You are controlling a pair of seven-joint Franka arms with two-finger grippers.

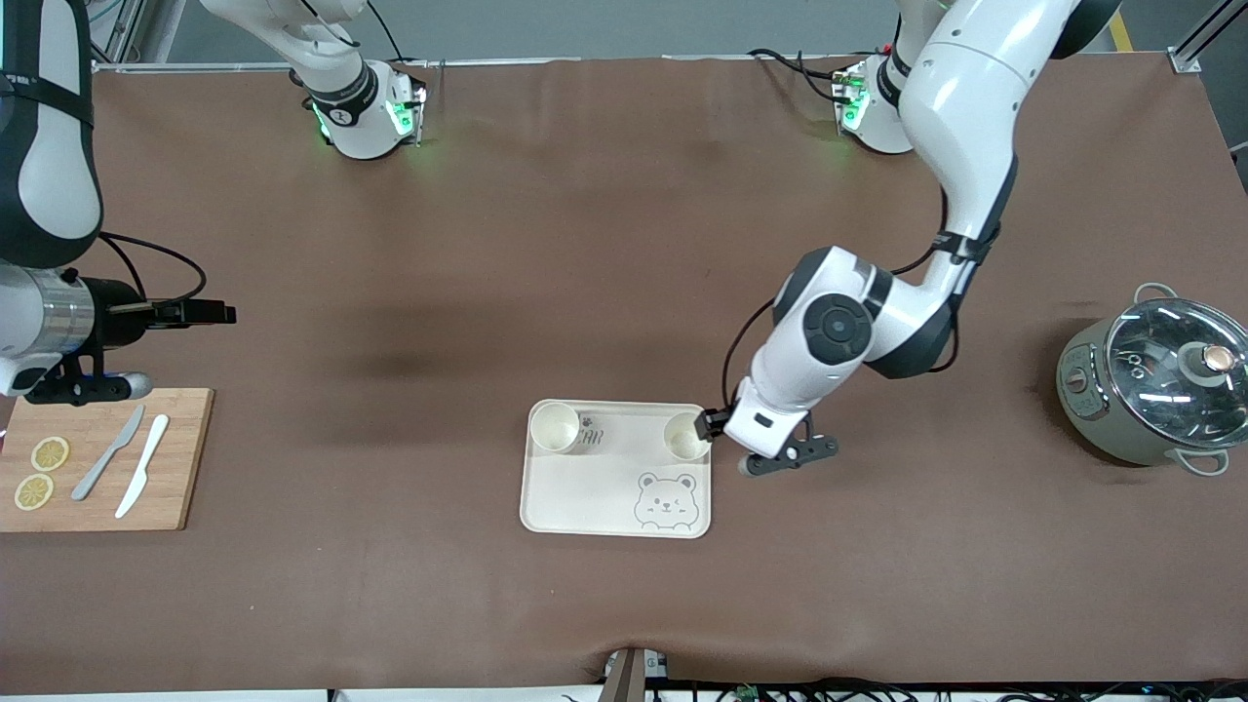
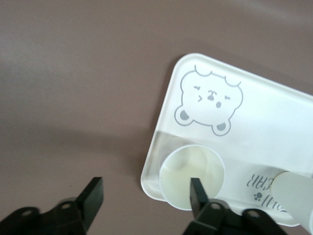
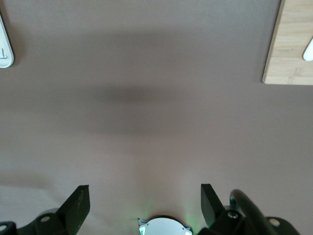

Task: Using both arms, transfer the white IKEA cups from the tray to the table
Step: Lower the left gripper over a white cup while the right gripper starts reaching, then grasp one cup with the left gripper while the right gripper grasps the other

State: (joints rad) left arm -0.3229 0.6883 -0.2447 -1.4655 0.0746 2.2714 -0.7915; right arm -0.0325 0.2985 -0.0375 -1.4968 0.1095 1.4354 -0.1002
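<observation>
Left gripper (image 2: 146, 198) above the tray (image 1: 585, 487), jaws apart over one white cup's (image 1: 687, 436) rim, right gripper (image 3: 144, 205) waiting wide open above the table (image 1: 585, 244)

The left gripper (image 2: 146, 193) is above the rim of 1 white cup (image 2: 191, 176) standing in a corner of the tray (image 2: 274, 122) near the bear drawing (image 2: 209, 100), 1 finger (image 2: 197, 193) over it, and a 2nd cup (image 2: 296, 196) stands past the lettering.

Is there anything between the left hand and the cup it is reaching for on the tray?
Nothing visible. The left hand is still above the cup in the tray corner, one finger over the rim, the other outside the tray edge over the table.
</observation>
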